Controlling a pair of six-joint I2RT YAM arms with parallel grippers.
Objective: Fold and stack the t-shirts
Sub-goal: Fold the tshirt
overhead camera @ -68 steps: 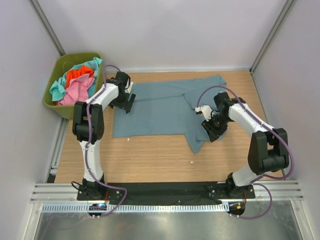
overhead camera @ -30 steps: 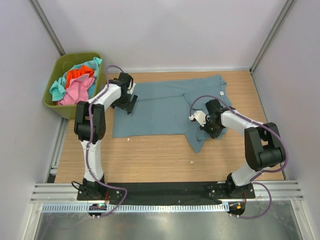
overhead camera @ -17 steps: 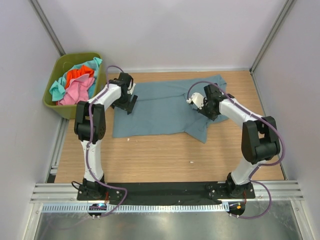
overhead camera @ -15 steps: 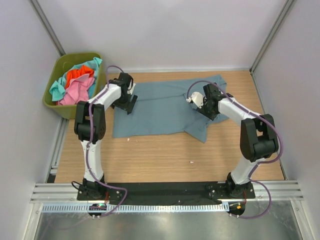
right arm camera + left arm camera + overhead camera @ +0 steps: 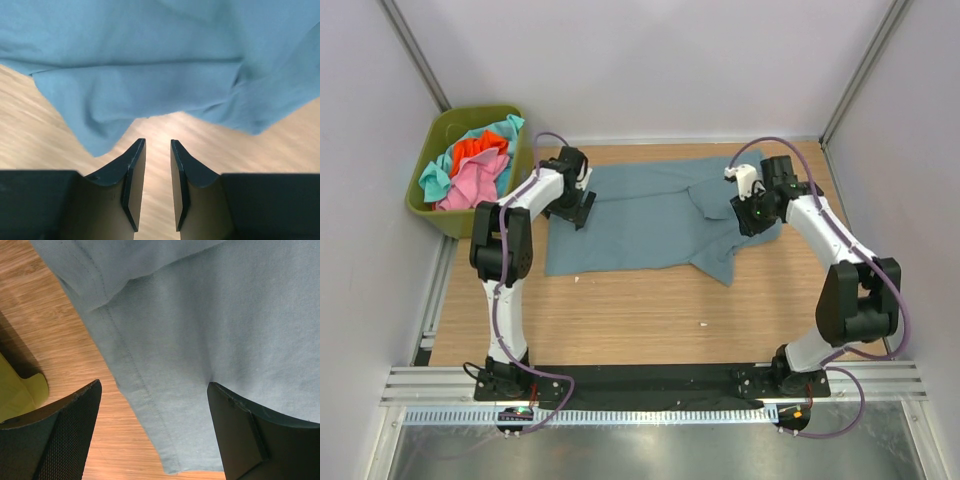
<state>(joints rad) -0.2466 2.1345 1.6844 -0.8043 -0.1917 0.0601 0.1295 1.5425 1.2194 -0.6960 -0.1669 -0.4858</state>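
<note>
A slate-blue t-shirt [image 5: 640, 220] lies spread on the wooden table, its right side rumpled and folded inward. My left gripper [image 5: 578, 208] sits low at the shirt's left edge. In the left wrist view it [image 5: 155, 430] is wide open, one finger [image 5: 60, 435] over bare wood, the other [image 5: 260, 435] on the cloth [image 5: 210, 315], with the stitched hem between them. My right gripper [image 5: 754, 214] hovers over the shirt's right side. The right wrist view shows it [image 5: 157, 145] slightly open with nothing between the fingers, wood below and blue cloth [image 5: 150, 60] just ahead.
An olive-green bin [image 5: 470, 112] stands at the far left and holds pink [image 5: 470, 185], orange-red [image 5: 480, 150] and turquoise [image 5: 435, 180] shirts; a corner of the bin [image 5: 20, 395] shows in the left wrist view. White walls close in the table.
My right gripper pulled the shirt's lower right flap up and inward, let go of it, opened a little and moved right. The left arm has not moved.
</note>
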